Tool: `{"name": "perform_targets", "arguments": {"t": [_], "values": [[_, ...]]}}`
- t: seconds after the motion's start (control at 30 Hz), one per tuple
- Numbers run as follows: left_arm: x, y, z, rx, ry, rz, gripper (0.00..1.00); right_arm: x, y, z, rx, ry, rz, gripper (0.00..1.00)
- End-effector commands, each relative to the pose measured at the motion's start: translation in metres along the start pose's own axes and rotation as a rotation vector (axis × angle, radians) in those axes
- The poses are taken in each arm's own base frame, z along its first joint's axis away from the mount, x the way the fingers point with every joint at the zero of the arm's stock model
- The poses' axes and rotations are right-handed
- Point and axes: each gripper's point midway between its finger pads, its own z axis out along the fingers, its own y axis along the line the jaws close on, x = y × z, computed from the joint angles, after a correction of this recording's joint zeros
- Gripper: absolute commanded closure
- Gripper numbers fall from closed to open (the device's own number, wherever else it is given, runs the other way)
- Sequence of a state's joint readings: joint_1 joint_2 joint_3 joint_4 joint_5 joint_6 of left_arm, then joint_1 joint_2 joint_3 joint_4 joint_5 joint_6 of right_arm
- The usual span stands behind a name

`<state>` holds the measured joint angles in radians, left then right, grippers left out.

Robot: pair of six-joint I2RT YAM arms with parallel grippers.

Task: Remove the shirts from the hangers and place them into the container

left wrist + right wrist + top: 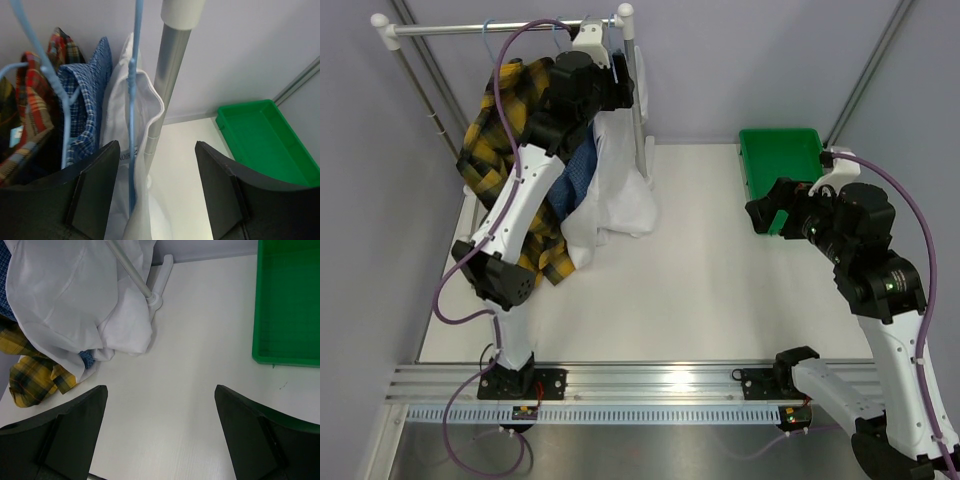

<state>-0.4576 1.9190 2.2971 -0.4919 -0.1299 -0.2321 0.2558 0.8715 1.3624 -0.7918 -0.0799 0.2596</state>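
Note:
Several shirts hang on the rail at the back left: white shirt [620, 190], blue check shirt [582, 170] and yellow plaid shirt [505, 130]. The left wrist view also shows a red plaid shirt [35, 105], with light-blue hangers [133, 100] running through the collars. My left gripper [156, 145] is up at the rail's right end. It is open, with the white shirt [125, 100] collar and its hanger wire just inside the left finger. My right gripper [160, 388] hovers open over bare table. The green container [780, 160] lies empty just behind it.
The rack's upright post [170, 70] stands right beside the white collar, between my left fingers. Its foot [160, 280] rests on the table by the shirt tails. A metal strut [865, 70] slants past the container's far right corner.

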Motion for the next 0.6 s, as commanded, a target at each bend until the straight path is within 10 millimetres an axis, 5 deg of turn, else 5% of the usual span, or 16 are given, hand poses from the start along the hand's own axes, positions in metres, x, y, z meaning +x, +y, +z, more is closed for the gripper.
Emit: {"name": "perform_targets", "arguments": {"t": [0.0, 0.37, 0.57], "values": [[-0.010, -0.010, 0.006, 0.053, -0.044, 0.007, 0.36, 0.007, 0.002, -0.001, -0.013, 0.022, -0.002, 0.01], [-0.016, 0.002, 0.013, 0.080, -0.059, -0.086, 0.47, 0.017, 0.004, 0.002, -0.030, 0.054, 0.008, 0.01], [-0.012, -0.007, 0.017, 0.135, -0.046, -0.108, 0.67, 0.017, 0.003, 0.001, -0.028, 0.050, 0.005, 0.01]]}}
